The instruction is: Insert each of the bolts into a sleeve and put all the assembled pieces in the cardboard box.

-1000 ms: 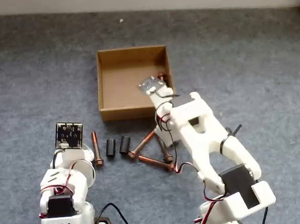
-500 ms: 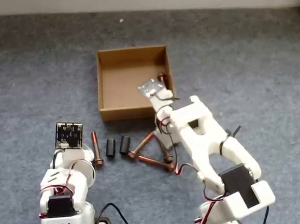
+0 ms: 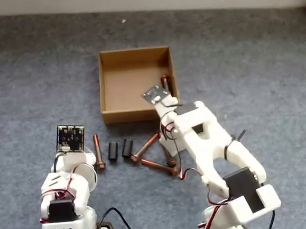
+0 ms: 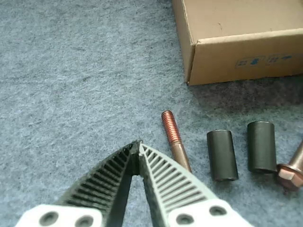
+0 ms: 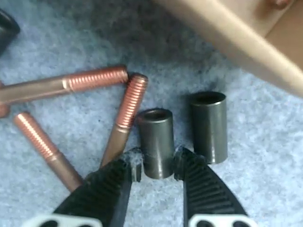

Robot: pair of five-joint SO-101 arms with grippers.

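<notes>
Currently we're seeing one dark sleeve (image 5: 157, 135) lying mid-carpet on the grey carpet (image 3: 254, 58), just in front of the cardboard box (image 3: 111, 117). The right gripper (image 5: 155, 163) is sitting part open, jaws straddling that sleeve's near end, and the sleeve is resting on the carpet. A second sleeve (image 5: 209, 125) is lying just beside it, with three copper bolts (image 5: 125, 118) fanning out on its other side. We're reading the left gripper (image 4: 138, 147) as fully closed and gripping nothing. It's hovering toward the carpet's near left, by a lone bolt (image 4: 176, 142) and two more sleeves (image 4: 221, 155).
</notes>
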